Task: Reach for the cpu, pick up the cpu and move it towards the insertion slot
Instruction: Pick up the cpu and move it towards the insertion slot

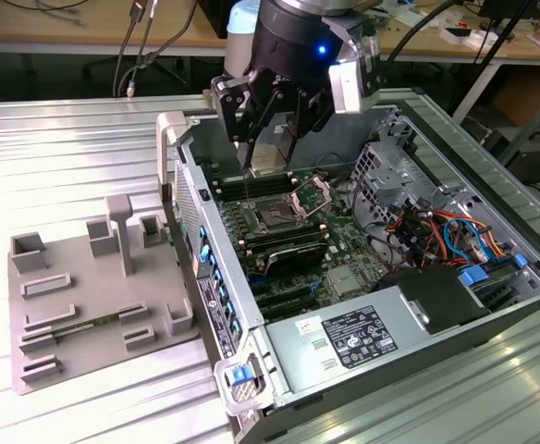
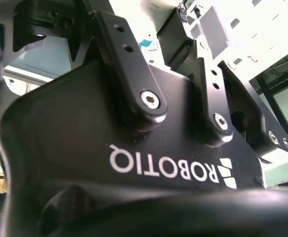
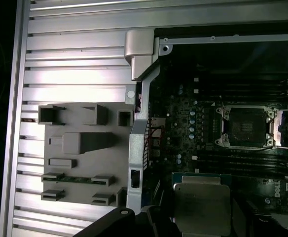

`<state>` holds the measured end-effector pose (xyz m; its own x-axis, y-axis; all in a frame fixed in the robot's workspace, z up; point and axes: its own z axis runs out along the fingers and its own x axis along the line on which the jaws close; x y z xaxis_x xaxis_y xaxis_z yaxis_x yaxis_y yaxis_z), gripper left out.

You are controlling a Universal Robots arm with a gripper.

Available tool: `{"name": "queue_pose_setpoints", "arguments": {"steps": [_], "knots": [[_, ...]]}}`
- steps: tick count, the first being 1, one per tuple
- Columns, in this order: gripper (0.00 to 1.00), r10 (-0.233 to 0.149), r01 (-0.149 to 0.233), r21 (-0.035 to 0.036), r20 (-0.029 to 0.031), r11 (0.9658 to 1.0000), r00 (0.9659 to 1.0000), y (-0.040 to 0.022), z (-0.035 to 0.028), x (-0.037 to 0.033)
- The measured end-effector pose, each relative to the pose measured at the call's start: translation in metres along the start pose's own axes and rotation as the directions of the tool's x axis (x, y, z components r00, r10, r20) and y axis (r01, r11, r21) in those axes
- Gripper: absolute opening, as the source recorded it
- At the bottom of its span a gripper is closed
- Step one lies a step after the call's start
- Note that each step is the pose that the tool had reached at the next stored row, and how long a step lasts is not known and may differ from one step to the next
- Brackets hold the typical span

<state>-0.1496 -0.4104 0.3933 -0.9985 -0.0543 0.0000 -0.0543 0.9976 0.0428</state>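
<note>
I've got the cpu (image 3: 201, 202) clamped in the gripper (image 1: 268, 139), fingers narrowed on its edges, hanging over the open computer case (image 1: 492, 305), so I'm in the carry step. The insertion slot (image 1: 276, 215) sits just below, its bracket (image 1: 312, 194) flipped up. I judge it needs squaring over the socket. The memory slots (image 1: 293, 254) and drive cage (image 1: 381, 176) crowd close; the grey fixture (image 1: 85, 296) sits outside.
</note>
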Motion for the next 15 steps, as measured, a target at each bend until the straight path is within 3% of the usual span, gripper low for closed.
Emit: {"name": "queue_pose_setpoints", "arguments": {"steps": [5,7,8,15], "knots": [[0.55,0.000,0.000,0.0000,0.0000,1.0000,1.0000,-0.0004,0.0019,-0.0054],[0.55,0.000,0.000,0.0000,0.0000,1.0000,1.0000,-0.0015,0.0084,-0.0205],[0.55,0.000,0.000,0.0000,0.0000,1.0000,1.0000,-0.0017,0.0095,-0.0236],[0.55,0.000,0.000,0.0002,-0.0001,1.0000,1.0000,-0.0020,0.0130,-0.0262]]}}
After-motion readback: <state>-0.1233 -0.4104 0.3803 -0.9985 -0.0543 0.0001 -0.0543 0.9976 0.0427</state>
